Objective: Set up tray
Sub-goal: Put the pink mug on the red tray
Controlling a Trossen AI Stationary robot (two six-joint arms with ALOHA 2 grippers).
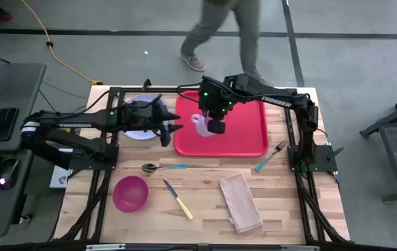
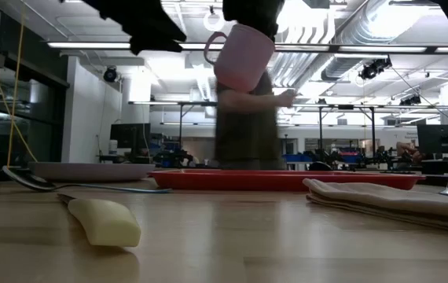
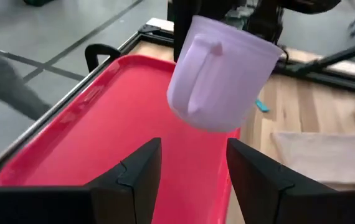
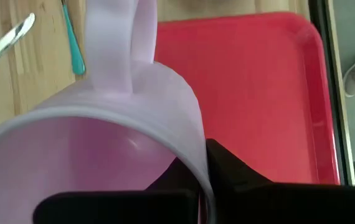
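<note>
A lavender mug (image 1: 202, 124) hangs above the left part of the red tray (image 1: 244, 136), with my right gripper (image 4: 196, 180) shut on it. The low view shows the mug (image 2: 244, 55) tilted and well above the tray (image 2: 287, 179). My left gripper (image 3: 193, 168) stands open just off the tray's left edge, pointing at the mug (image 3: 221, 74), with nothing between its fingers. In the high view the left gripper (image 1: 174, 129) is over a round lavender plate (image 1: 139, 118) that lies flat on the table left of the tray. My right gripper holds the mug by its rim wall (image 4: 193, 155), on the side away from the handle (image 4: 112, 50). One finger is inside the mug and one finger (image 4: 240, 180) outside. The fingers come from above, slanting down. The mug hangs tilted, lifted clear of the tray.
Toward the near edge lie a magenta bowl (image 1: 130, 193), a yellow-handled knife (image 1: 177, 199), a teal-handled spoon (image 1: 162, 167) and a folded napkin (image 1: 240, 202). A fork (image 1: 271, 155) lies right of the tray. A person (image 1: 226, 35) walks past beyond the table's far edge.
</note>
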